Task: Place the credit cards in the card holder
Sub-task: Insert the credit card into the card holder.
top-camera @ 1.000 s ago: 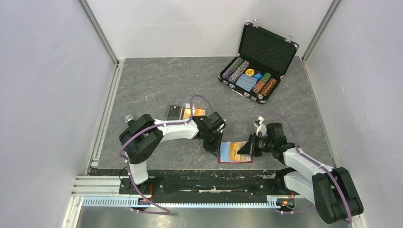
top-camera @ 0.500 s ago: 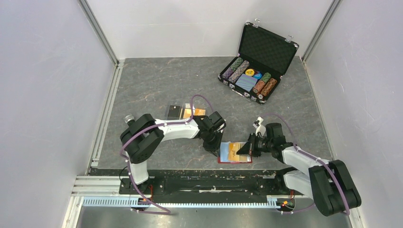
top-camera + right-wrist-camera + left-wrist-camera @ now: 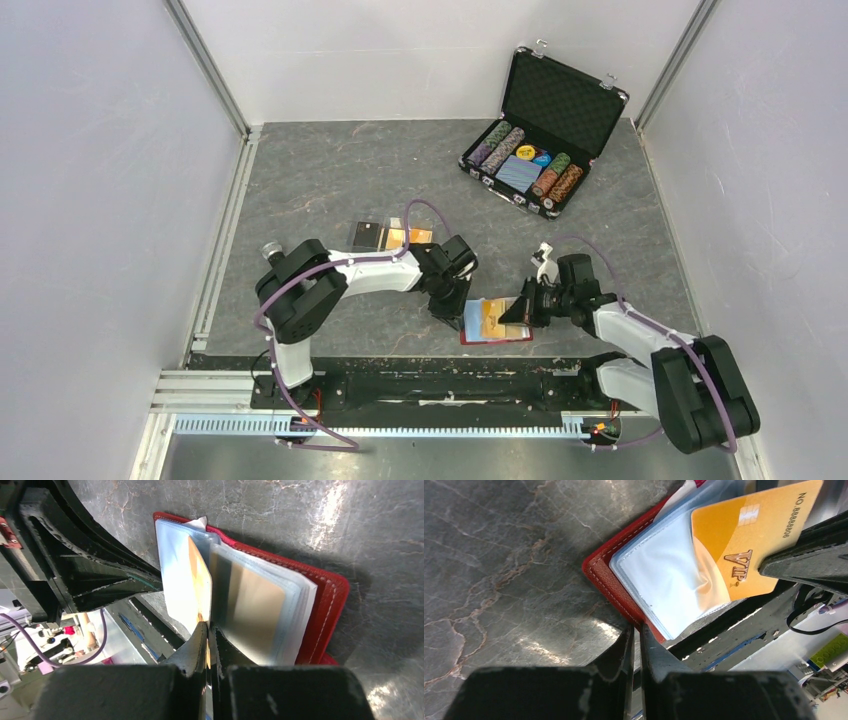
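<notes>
Findings: the red leather-like folding card holder (image 3: 608,580) lies open on the grey stone-patterned counter (image 3: 330,170). In the overhead view it sits at lower centre, close to the counter's near edge and between my two arms. Its clear plastic sleeves (image 3: 664,577) fan up from the red cover. My right pincer (image 3: 206,625) is closed on a gold plastic credit card (image 3: 749,535), marked VIP with a printed number, and grips it by one edge. In the right wrist view the card stands on edge among the sleeves; in the left wrist view its lower left portion lies beneath a clear sleeve. My left pincer (image 3: 634,628) sits at the holder's left border, jaws drawn to a narrow slit, tips at the red stitched edge; whether they nip that edge I cannot tell. Further credit cards (image 3: 392,237), with black and orange faces, lie above and left of the holder in the overhead view, beyond my left arm. A black hinged chip case (image 3: 545,125) stands open at upper right, well apart.
</notes>
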Action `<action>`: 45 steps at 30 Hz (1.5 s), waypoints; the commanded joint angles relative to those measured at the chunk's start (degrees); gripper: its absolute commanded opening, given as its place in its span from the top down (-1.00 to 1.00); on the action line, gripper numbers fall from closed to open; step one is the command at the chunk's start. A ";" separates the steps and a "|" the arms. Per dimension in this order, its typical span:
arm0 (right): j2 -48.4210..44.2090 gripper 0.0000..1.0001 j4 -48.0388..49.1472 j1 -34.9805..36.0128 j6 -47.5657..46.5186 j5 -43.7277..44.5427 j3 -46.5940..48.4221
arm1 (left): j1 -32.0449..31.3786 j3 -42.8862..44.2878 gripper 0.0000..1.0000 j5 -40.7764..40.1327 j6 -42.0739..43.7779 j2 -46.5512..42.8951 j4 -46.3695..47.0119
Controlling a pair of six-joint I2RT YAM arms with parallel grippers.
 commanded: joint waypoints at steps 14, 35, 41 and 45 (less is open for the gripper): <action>-8.33 1.00 -14.79 -0.77 -4.94 10.14 5.08 | -1.61 1.29 0.91 -1.72 0.12 4.50 0.50; 2.37 1.00 -10.77 -1.28 -7.51 -0.21 4.27 | -1.87 2.68 0.93 -1.46 0.76 5.33 0.15; 0.03 1.00 -2.73 -1.16 -1.02 -0.08 0.88 | -1.83 3.05 0.95 -1.41 0.72 5.26 -0.16; -1.86 1.00 3.29 -1.17 3.46 0.07 -2.00 | -1.86 2.88 0.95 -1.70 0.45 5.00 -0.12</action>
